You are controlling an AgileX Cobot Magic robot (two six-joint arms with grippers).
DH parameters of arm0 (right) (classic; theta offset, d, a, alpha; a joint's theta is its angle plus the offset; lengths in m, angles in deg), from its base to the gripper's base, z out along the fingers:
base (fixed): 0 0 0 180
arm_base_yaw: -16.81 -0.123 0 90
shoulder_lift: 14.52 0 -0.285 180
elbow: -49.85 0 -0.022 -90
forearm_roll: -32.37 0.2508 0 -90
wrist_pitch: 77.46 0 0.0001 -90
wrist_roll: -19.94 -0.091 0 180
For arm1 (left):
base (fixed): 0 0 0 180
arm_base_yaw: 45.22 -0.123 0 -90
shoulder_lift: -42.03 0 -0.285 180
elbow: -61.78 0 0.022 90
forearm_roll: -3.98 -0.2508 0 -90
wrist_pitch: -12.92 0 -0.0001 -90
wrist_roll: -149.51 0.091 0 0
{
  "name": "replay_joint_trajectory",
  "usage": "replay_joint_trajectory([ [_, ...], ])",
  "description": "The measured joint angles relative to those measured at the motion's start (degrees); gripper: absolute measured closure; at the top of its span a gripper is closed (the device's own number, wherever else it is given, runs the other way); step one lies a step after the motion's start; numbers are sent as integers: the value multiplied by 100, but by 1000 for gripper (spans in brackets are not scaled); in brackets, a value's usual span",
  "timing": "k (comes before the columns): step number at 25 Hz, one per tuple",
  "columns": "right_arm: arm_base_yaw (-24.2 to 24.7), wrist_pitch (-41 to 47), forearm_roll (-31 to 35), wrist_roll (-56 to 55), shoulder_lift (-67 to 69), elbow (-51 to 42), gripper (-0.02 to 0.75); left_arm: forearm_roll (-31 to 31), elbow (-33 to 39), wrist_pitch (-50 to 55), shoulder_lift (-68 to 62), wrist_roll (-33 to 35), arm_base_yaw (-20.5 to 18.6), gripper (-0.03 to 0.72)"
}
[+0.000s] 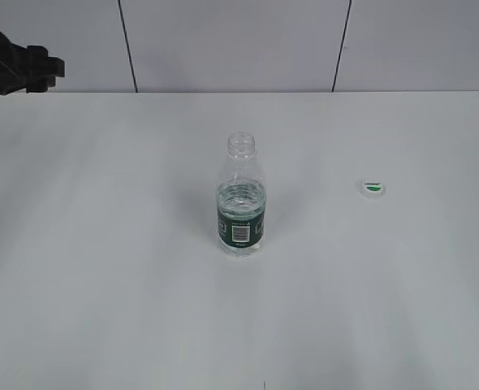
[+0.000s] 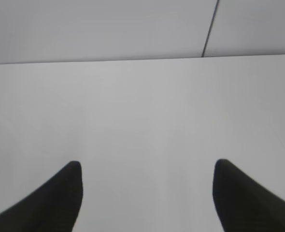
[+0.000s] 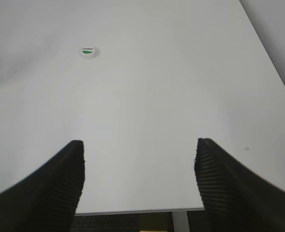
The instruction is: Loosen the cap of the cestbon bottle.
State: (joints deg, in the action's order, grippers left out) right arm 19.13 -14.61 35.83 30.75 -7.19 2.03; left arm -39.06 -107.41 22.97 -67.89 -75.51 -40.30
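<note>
Cap (image 1: 373, 188) off — right of cestbon bottle (image 1: 241, 203) | well apart

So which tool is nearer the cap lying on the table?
Right. The right tool faces the cap from the table's near edge; the left tool, open, doesn't see it, its arm far left.

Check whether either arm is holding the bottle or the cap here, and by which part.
Nothing is held. Both grippers, left and right, are open and empty. The cestbon bottle stands uncapped; the cap lies apart on the table.
</note>
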Motion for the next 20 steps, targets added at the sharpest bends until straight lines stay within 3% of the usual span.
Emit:
replay_joint_trajectory([
  [8, 0, 0, 0, 0, 0, 0, 193, 1618, -26, 862, 563, 1761, 153, 176],
  [13, 0, 0, 0, 0, 0, 0, 193, 3142, -26, 2070, 865, 3285, 159, 175],
  [16, 0, 0, 0, 0, 0, 0, 193, 3654, -26, 2915, 1086, 3618, 109, 175],
  [20, 0, 0, 0, 0, 0, 0, 193, 3809, -26, 4060, 1330, 3683, -223, 175],
])
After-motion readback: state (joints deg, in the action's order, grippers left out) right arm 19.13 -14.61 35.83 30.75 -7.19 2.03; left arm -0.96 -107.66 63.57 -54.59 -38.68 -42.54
